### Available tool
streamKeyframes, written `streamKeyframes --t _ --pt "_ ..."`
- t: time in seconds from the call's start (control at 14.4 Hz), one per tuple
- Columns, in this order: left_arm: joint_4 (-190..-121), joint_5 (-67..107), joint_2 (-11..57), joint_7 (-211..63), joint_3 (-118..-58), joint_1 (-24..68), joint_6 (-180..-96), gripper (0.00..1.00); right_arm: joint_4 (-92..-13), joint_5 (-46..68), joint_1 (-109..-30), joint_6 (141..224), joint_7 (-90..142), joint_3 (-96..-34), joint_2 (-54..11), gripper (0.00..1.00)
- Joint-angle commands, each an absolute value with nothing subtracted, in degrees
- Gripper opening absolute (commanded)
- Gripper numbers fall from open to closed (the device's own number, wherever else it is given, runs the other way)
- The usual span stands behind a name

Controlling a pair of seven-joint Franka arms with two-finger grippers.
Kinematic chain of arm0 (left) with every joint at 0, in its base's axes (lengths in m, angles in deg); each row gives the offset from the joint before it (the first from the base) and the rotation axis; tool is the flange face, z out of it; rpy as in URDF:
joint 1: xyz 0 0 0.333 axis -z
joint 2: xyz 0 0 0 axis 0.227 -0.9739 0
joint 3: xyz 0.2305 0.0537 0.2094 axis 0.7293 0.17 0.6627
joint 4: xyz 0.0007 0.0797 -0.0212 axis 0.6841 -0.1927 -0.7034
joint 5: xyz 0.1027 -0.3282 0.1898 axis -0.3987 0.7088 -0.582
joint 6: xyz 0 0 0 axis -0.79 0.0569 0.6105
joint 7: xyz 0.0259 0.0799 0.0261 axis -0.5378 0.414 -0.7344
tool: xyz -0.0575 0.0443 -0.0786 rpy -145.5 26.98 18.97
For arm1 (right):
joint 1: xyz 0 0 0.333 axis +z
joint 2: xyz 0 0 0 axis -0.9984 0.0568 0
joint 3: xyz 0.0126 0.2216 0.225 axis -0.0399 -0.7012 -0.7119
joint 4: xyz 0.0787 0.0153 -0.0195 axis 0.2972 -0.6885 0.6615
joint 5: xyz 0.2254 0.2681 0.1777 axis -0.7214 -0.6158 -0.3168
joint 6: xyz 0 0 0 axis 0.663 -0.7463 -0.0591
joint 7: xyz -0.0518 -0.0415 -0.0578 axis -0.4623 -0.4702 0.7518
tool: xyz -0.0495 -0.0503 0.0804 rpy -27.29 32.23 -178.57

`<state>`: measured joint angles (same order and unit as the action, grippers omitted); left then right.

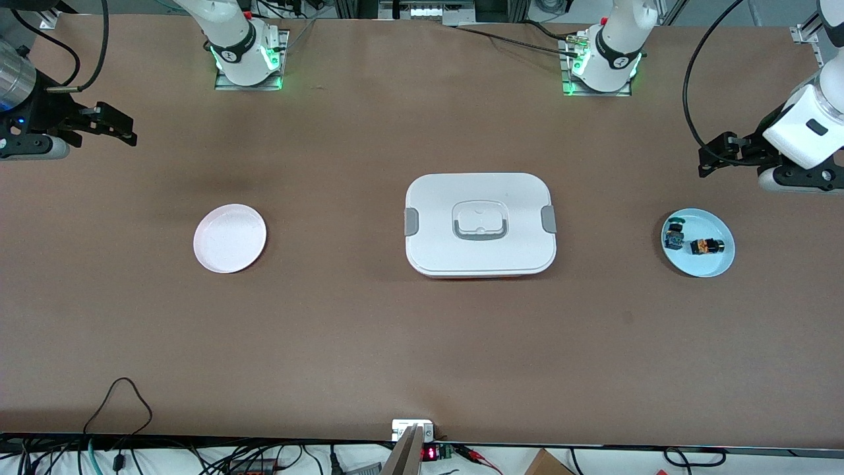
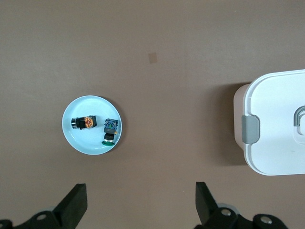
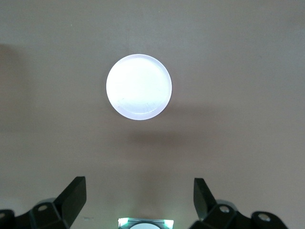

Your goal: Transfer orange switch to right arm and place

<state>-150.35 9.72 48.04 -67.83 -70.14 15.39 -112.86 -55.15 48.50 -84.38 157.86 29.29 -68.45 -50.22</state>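
Orange switch [image 1: 707, 247] lies on its side in a pale blue dish [image 1: 719, 266] near the left arm's end of the desk [image 1: 422, 343], long axis roughly along the desk's length. A blue-and-green switch [image 1: 674, 235] sits beside it in the same dish, apart from it, toward the desk's middle.

Left end effector [image 1: 715, 158] hangs above bare desk just off the dish, on the bases' side; fingers [image 2: 76, 202] spread wide, nothing between them. Clearly the nearer arm; I judge it makes the pickup, coming down over the dish.

White lidded container [image 1: 480, 224] at desk centre. Pale pink plate [image 1: 229, 238], empty, toward the right arm's end: likely drop spot.

Right end effector [image 1: 112, 125] waits high at that end, fingers [image 3: 74, 198] spread, empty.
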Motion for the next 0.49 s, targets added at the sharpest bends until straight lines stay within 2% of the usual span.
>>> streamKeyframes --t 0.0,0.42 --pt "-148.2 9.9 47.0 -68.7 -69.9 15.6 -111.4 1.0 -55.5 49.2 -84.6 157.5 29.0 -68.9 -50.6 1.0" --pt "-148.2 9.9 47.0 -68.7 -69.9 15.4 -111.0 1.0 -55.5 49.2 -84.5 157.5 29.0 -68.8 -50.6 1.0"
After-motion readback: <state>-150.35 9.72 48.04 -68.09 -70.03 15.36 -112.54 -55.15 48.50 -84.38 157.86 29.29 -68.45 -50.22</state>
